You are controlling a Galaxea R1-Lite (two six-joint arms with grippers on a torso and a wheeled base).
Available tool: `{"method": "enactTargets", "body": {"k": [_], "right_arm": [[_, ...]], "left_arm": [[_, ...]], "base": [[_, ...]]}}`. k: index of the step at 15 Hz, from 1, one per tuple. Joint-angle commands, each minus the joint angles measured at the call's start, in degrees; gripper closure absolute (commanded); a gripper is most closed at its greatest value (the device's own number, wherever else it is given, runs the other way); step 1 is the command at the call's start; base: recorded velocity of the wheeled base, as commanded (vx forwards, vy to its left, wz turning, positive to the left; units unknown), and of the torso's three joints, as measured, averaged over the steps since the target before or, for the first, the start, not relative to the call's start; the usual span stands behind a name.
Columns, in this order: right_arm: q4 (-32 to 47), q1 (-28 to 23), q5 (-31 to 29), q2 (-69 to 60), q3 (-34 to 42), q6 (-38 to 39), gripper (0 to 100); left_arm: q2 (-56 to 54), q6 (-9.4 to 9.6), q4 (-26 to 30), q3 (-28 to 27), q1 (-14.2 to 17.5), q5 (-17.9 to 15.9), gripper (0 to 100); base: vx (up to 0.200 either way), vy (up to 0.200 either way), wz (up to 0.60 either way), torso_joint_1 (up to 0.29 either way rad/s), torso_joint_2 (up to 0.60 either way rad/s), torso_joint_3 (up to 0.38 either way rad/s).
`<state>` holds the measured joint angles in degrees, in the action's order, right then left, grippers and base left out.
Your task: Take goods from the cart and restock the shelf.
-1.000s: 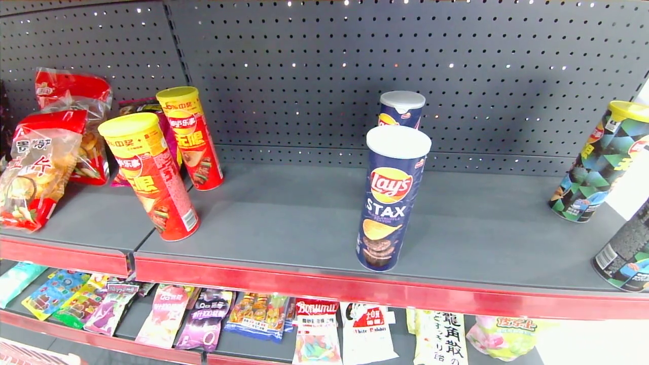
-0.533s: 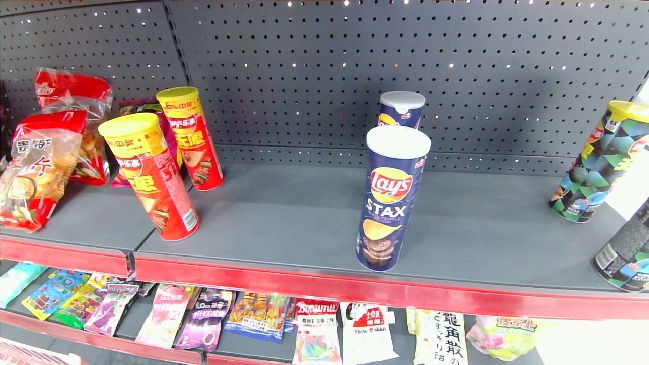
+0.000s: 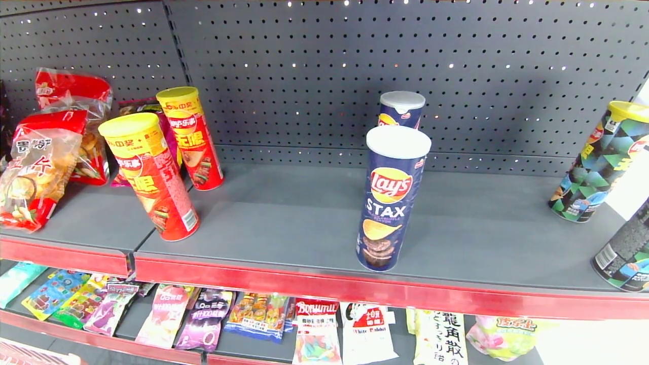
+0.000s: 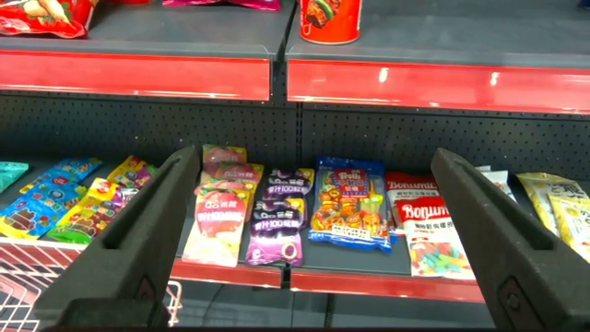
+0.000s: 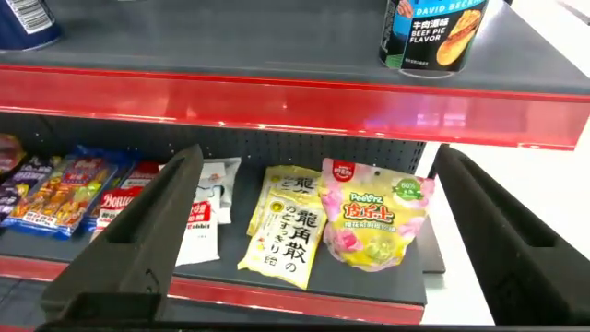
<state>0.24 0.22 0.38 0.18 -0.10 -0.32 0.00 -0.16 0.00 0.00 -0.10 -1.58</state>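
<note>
The grey shelf (image 3: 284, 218) with a red front strip carries two red chip cans (image 3: 152, 175) on the left and a blue chip can (image 3: 393, 197) in the middle, with a second blue can (image 3: 400, 109) behind it. My left gripper (image 4: 315, 161) is open and holds nothing; it is below that shelf and faces the lower shelf's candy bags (image 4: 277, 221). My right gripper (image 5: 320, 157) is also open and bare, and faces the lower shelf's yellow and green bags (image 5: 373, 226). A blue can's base (image 5: 28, 23) and a patterned can (image 5: 433, 32) stand on the shelf above it.
Two patterned cans (image 3: 598, 162) stand at the shelf's right end and snack bags (image 3: 35, 167) lie at its left end. There is free room between the red and blue cans. A corner of a wire cart basket (image 4: 37, 277) lies low beside the left gripper.
</note>
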Motion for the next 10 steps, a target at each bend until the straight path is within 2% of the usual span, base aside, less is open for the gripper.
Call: {"method": "enactTargets", "body": {"k": [1, 4, 10], "right_arm": [[0.0, 0.0, 0.1, 0.1, 0.0, 0.1, 0], [0.0, 0.0, 0.1, 0.1, 0.0, -0.1, 0], [0.0, 0.0, 0.1, 0.1, 0.0, 0.1, 0]], "left_arm": [[0.0, -0.02, 0.0, 0.0, 0.0, 0.0, 0], [0.0, -0.02, 0.0, 0.0, 0.0, 0.0, 0], [0.0, -0.11, 0.0, 0.0, 0.0, 0.0, 0]], "base": [[0.0, 0.0, -0.6, -0.002, 0.0, 0.002], [0.0, 0.0, -0.6, 0.009, 0.0, 0.002], [0.0, 0.0, 0.0, 0.0, 0.0, 0.0]]}}
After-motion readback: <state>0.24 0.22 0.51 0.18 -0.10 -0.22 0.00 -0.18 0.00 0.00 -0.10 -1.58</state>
